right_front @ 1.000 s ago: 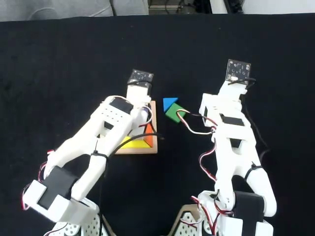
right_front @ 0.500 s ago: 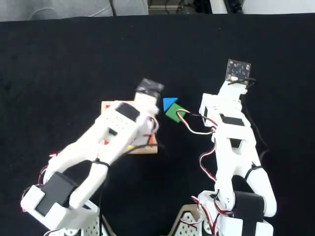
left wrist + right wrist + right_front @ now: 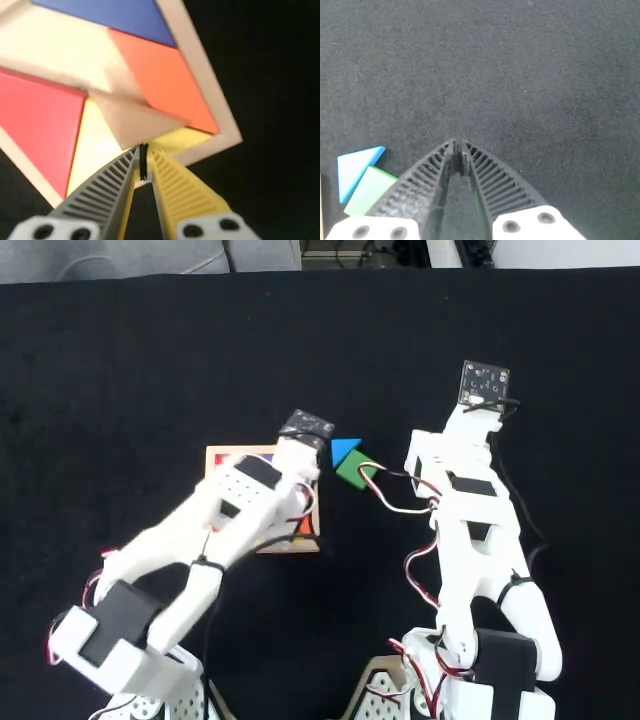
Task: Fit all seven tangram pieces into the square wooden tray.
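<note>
Left of centre, half beneath the left arm: wooden tray (image 3: pixel 214 453), with red piece (image 3: pixel 35 115), yellow piece (image 3: pixel 94 150), orange piece (image 3: pixel 165 85) and blue piece (image 3: pixel 115 12) laid inside. Between tray and right arm, touching each other: blue triangle (image 3: pixel 345 449) and green piece (image 3: pixel 351 473). Over the tray's corner, left gripper (image 3: pixel 143 161) pressed together on a tan triangle (wrist swung toward the triangle since a second ago, baring the tray's far-left corner). Right gripper (image 3: pixel 458 150) pressed together on nothing, unmoved above the black cloth (image 3: pixel 545 75).

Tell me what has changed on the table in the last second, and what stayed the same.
The left gripper turned a little above the wooden tray, its wrist swinging toward the blue piece and green piece lying outside it, uncovering the tray's far left corner. It is shut, holding a tan triangle. The tray, both loose pieces and the right gripper, shut above the cloth, did not move.
</note>
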Controlling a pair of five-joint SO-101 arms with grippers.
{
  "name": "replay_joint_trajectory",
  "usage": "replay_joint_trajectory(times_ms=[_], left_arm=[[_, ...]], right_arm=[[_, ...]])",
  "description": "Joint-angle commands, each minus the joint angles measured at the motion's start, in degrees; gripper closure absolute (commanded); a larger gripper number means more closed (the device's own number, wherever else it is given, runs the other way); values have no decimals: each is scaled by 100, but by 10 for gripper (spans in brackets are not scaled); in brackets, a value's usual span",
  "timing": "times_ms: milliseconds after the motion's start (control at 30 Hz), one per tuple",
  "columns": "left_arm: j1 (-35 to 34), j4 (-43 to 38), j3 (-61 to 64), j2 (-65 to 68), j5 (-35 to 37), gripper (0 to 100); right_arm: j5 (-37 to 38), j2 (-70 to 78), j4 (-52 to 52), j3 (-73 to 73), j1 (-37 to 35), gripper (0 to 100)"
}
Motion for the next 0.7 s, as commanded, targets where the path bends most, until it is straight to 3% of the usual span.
replay_joint_trajectory(times_ms=[0,333,667], left_arm=[[-277,-70,-84,167,-123,967],[-558,-88,-382,176,-97,970],[-514,-721,-497,176,-97,968]], right_arm=[[-26,-295,-70,-110,35,986],[-26,-295,-70,-110,35,986],[-18,-295,-70,-101,-26,986]])
